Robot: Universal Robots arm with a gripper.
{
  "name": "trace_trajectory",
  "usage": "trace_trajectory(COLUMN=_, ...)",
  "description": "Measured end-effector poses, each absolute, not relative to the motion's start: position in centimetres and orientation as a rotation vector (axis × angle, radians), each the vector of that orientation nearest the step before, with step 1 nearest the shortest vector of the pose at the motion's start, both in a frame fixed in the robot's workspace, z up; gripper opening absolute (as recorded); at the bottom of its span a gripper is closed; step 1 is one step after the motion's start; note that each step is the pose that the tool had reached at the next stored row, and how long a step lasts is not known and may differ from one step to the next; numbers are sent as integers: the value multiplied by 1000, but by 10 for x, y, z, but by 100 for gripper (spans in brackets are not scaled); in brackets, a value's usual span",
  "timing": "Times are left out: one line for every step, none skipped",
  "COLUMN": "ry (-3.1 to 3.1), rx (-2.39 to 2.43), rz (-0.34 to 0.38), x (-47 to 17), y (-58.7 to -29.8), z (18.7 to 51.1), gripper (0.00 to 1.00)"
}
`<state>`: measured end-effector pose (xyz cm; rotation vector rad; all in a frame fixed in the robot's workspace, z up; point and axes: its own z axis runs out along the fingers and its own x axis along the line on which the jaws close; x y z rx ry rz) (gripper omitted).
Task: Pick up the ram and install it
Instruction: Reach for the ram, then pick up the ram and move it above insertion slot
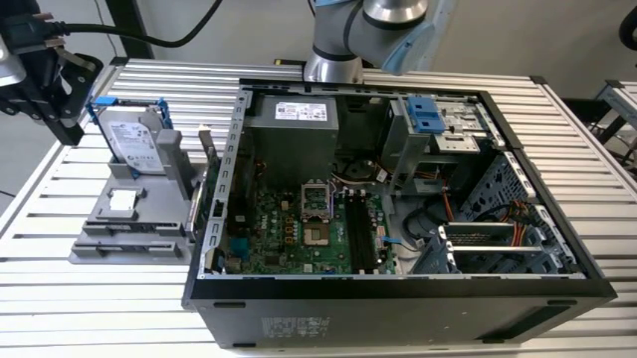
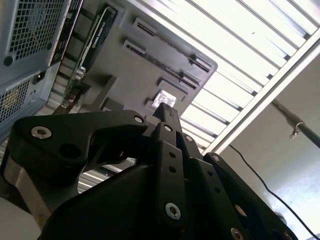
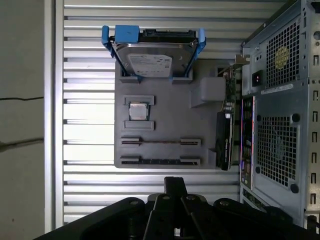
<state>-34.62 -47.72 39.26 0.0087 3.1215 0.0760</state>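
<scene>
While the arm is holding the end effector [image 1: 68,133] at the upper left of the exterior view, you are seeing its fingers sitting together with nothing between them. It is hovering above the slatted table [image 1: 89,298], just beside the hard drive [image 1: 134,142] in its blue frame and not touching it.

The gray fixture tray [image 1: 100,250] is lying on the table at the exterior view's left of the open computer case [image 1: 398,313]. In the first wrist view the ram [image 3: 160,142] is reading as a thin strip on edge in one of the tray's two long slots, the one next to the processor chip [image 3: 138,111]. Its chips are not showing from this angle, so you are treating that identification as tentative.

An expansion card [image 3: 225,140] is standing on edge along the tray side nearest the case. Inside the case, the black memory slots [image 1: 360,231] are lying at the lower middle of the exterior view, well apart from the end effector.
</scene>
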Motion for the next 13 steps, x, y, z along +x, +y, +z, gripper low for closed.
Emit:
trace_trajectory(ry=3122, rx=1, rz=76, x=-346, y=-477, z=393, gripper=0)
trace_trajectory(ry=3122, rx=-10, rz=75, x=-346, y=-477, z=393, gripper=0)
trace_trajectory(ry=3122, rx=-22, rz=75, x=-346, y=-477, z=393, gripper=0)
trace_trajectory(ry=3122, rx=-33, rz=75, x=-346, y=-477, z=393, gripper=0)
trace_trajectory(ry=3122, rx=-42, rz=75, x=-346, y=-477, z=393, gripper=0)
trace_trajectory(ry=3122, rx=-51, rz=75, x=-346, y=-477, z=393, gripper=0)
trace_trajectory(ry=3122, rx=-61, rz=76, x=-346, y=-477, z=393, gripper=0)
trace_trajectory(ry=3122, rx=-73, rz=76, x=-346, y=-477, z=393, gripper=0)
trace_trajectory(ry=3122, rx=-86, rz=76, x=-346, y=-477, z=394, gripper=0)
trace_trajectory(ry=3121, rx=-101, rz=76, x=-346, y=-477, z=394, gripper=0)
trace_trajectory(ry=3121, rx=-117, rz=76, x=-346, y=-477, z=394, gripper=0)
trace_trajectory(ry=3121, rx=-134, rz=76, x=-346, y=-477, z=394, gripper=0)
trace_trajectory(ry=3120, rx=-152, rz=76, x=-346, y=-477, z=394, gripper=0)
